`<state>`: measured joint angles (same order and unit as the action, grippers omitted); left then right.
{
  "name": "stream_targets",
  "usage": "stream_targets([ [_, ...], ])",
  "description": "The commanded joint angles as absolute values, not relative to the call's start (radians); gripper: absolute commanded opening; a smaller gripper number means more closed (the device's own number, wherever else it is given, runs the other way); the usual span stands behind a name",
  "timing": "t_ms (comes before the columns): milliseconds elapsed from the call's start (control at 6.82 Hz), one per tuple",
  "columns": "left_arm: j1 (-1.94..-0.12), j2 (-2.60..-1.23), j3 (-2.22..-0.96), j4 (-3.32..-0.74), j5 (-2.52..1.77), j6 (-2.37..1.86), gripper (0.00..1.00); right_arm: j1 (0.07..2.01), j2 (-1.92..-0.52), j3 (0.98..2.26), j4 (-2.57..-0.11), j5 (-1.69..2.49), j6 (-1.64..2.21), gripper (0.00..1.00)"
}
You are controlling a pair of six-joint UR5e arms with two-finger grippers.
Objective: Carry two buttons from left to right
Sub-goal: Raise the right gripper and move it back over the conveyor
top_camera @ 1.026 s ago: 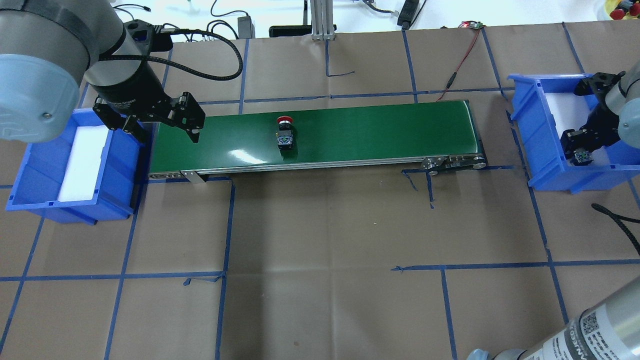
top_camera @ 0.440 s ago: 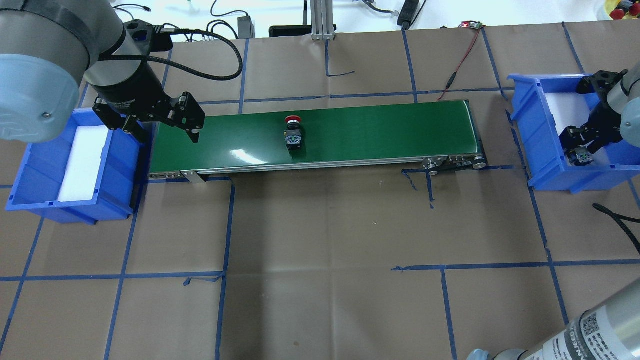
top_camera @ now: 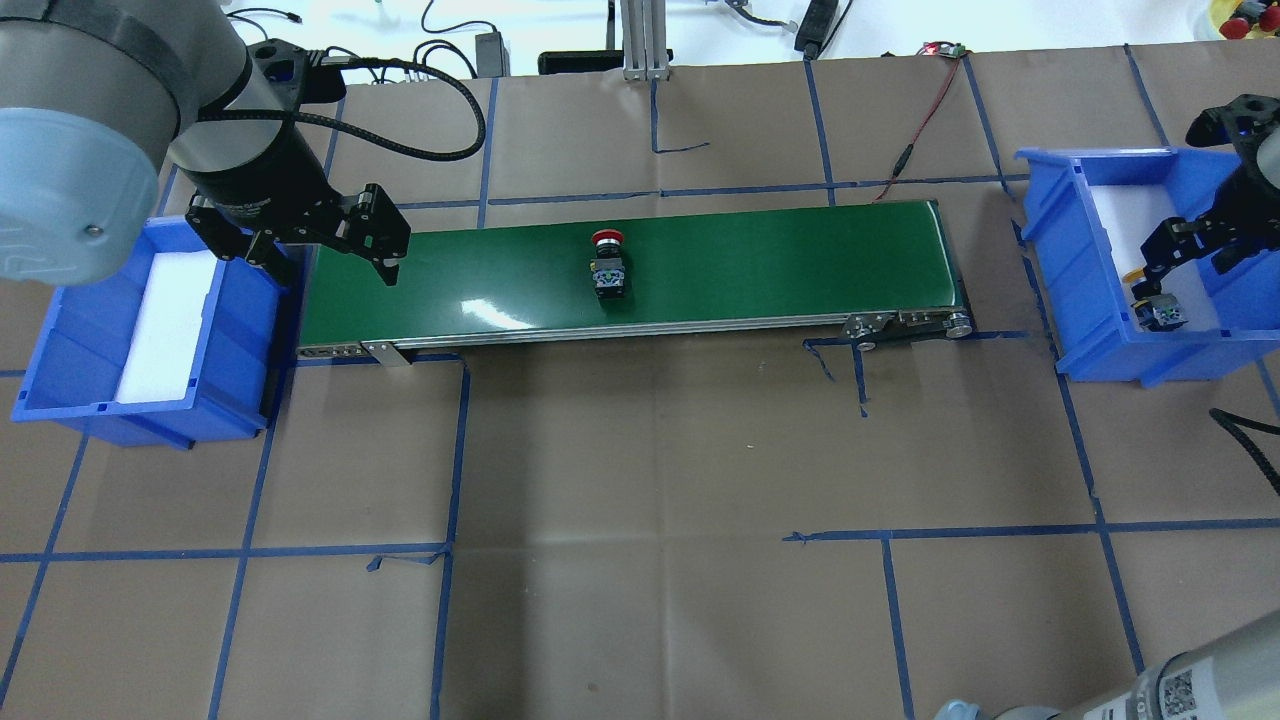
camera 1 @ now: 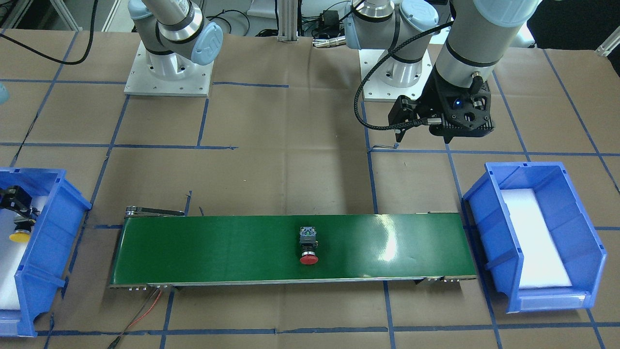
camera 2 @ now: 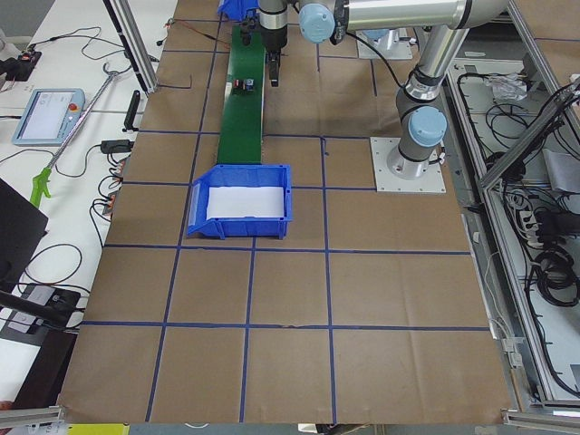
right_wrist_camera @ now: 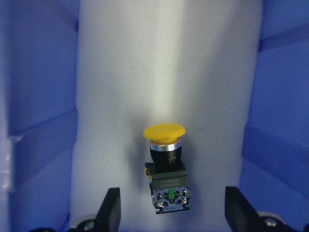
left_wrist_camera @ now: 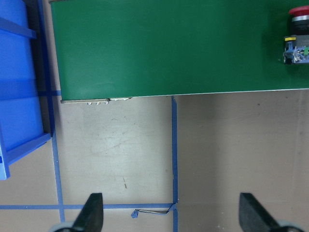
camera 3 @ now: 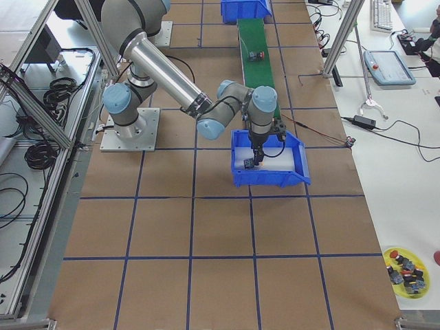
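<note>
Where the right bin (camera 3: 269, 180) sits nearest in the right-side view, the right gripper (right_wrist_camera: 172, 193) hangs over it with fingers spread apart. The yellow button (right_wrist_camera: 165, 164) lies on its side on the white foam (right_wrist_camera: 145, 72), clear of both fingers. Farther along, the red button (top_camera: 608, 268) lies on its side about mid-belt (top_camera: 780, 265). Beyond it, the left gripper (left_wrist_camera: 172, 208) hovers spread open near the belt's end, beside the left bin (top_camera: 245, 340).

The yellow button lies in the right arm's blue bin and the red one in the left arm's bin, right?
No: the red button lies on the green conveyor belt, as the overhead view shows. The yellow button does lie in the right arm's blue bin.
</note>
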<state>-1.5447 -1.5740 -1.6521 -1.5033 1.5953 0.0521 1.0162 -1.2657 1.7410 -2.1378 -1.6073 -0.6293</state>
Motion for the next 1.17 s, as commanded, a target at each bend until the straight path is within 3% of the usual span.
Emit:
stream_targets([
  [0,-1.545,-1.574,-1.652,-1.503,1.595,0.052,1.0,1.022,-1.36,1.715,-2.055,-1.598,-0.612,1.0],
  [440,-1.545,-1.575,-1.652,-1.503,1.595,0.052,1.0,1.118,-1.449,1.71,-1.944,-1.608,-0.595,1.0],
  [1026,-1.543,-1.575,-1.652,-1.503,1.597,0.052,1.0,1.371,-1.531,1.713,-1.924,-1.594,-0.181,1.0],
])
